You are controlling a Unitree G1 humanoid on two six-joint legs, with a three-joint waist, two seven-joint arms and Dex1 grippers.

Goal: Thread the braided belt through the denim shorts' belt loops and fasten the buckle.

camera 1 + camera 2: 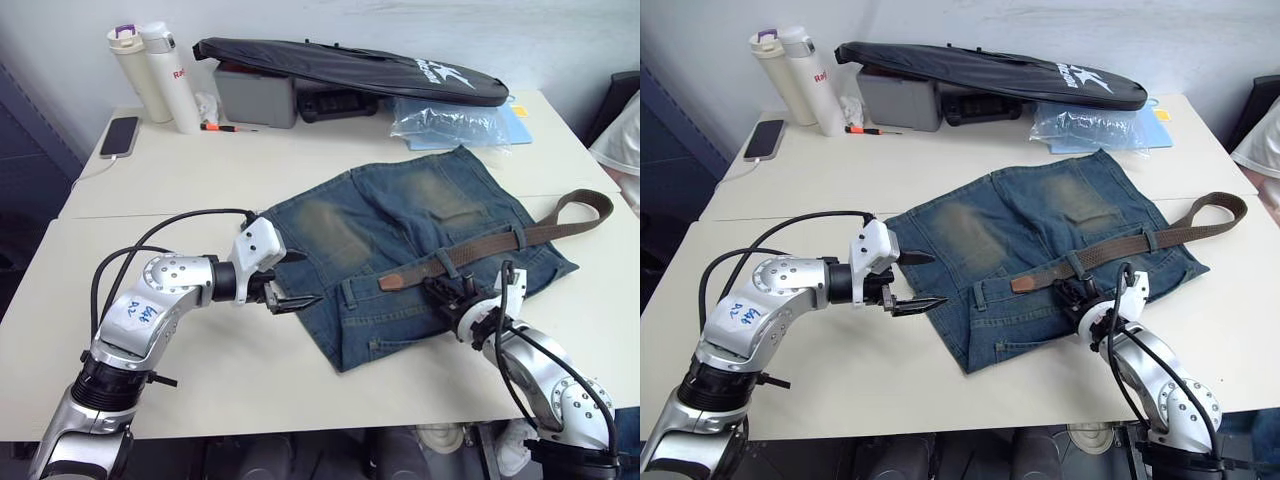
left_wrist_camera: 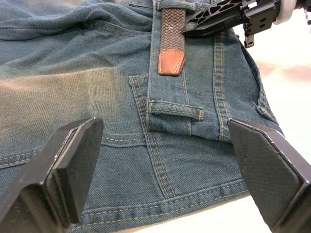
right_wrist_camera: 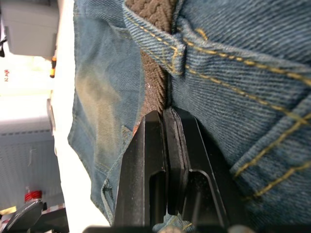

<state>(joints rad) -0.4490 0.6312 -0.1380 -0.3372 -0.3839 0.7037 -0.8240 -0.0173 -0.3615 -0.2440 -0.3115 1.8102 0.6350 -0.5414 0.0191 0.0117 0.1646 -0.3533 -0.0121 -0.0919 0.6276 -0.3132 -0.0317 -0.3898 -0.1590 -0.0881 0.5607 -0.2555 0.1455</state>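
Shorts: denim shorts [image 1: 400,250] lay flat on the table [image 1: 200,180], waistband nearest the robot.
Left gripper [image 1: 285,280]: fingers spread wide, holding nothing, poised at the waistband's end.
Right gripper [image 1: 445,292]: clenched on the braided belt [image 1: 480,248] at the waistband.
Progress: belt passed under some belt loops [image 2: 176,110]; tan tip [image 2: 171,63] lay short of the next empty loop; fastening judged not yet begun.
Beyond the shorts: belt's far end curled back on itself.
Hidden: buckle not made out; loop count uncertain.
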